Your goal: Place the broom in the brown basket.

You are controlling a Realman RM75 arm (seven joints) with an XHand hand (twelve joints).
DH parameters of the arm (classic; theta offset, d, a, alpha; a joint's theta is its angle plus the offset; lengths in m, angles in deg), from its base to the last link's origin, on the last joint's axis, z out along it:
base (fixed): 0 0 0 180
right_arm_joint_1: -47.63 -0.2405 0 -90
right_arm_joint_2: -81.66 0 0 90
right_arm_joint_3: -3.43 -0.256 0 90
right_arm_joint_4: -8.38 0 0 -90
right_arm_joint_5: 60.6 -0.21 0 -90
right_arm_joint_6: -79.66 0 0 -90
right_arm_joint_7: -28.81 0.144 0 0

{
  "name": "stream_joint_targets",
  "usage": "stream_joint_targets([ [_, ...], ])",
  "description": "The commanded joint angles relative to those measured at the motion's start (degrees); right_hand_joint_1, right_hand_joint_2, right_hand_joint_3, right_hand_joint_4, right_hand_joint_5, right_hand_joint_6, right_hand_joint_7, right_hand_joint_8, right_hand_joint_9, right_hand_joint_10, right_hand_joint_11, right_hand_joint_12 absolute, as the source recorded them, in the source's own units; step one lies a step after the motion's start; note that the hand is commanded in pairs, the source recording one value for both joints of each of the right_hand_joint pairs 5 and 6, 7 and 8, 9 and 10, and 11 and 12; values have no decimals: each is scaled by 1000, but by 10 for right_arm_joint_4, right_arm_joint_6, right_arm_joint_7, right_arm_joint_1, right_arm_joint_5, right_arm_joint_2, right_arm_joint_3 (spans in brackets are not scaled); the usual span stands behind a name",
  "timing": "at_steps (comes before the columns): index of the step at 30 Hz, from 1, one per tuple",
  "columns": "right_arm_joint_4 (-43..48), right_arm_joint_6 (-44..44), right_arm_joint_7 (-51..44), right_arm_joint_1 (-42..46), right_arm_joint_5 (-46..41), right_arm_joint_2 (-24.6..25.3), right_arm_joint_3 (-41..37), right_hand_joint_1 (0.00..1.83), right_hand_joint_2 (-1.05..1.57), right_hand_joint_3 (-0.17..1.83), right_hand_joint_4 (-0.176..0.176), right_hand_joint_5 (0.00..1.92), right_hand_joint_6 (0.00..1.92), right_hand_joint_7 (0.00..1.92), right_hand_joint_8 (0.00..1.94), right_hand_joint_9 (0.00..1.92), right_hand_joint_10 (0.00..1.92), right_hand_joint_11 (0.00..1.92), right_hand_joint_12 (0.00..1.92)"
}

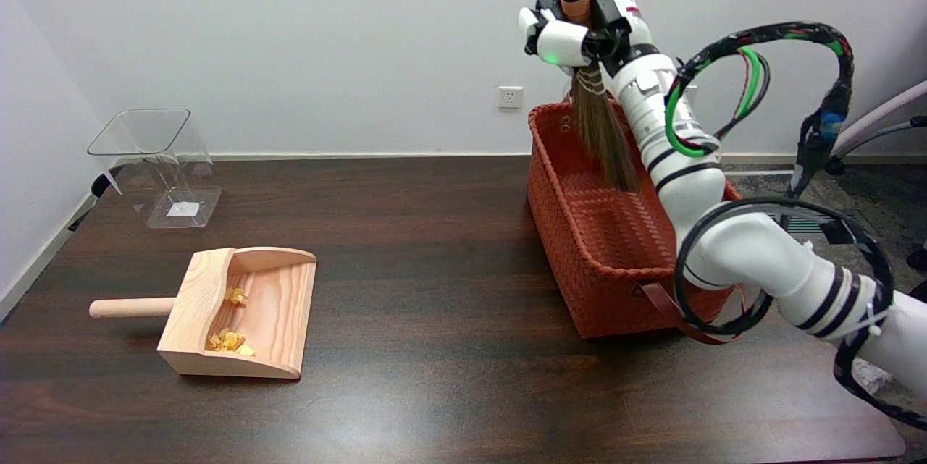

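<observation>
Right hand (576, 26) — raised above the basket's far end, fingers wrapped around the broom (597, 124) handle. Broom — upright, bristles hanging down into the brown basket (579, 261). Basket — on the dark table (434, 247), right side. Wooden dustpan (242, 312) with yellow scraps (230, 339) — left; clear container (156, 163) behind it.

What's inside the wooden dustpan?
Small yellow scraps lie inside the wooden dustpan, some near its back wall and some near its front corner. What the scraps are made of is too small to tell.
</observation>
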Motion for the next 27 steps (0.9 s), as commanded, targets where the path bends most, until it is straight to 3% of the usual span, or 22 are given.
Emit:
stream_joint_targets([
  [1, -41, -94, 31, 102, -8, -19, 15, 1221, 1192, 908, 0, 1920, 1920, 1920, 1920, 1920, 1920, 1920, 1920],
  [15, 64, -114, 41, 114, 89, 49, 58, 1246, 1133, 912, 0, 1920, 1920, 1920, 1920, 1920, 1920, 1920, 1920],
  [27, 159, -115, 161, 106, 105, 77, 77, 1269, 1074, 878, 0, 1920, 1920, 1920, 1920, 1920, 1920, 1920, 1920],
])
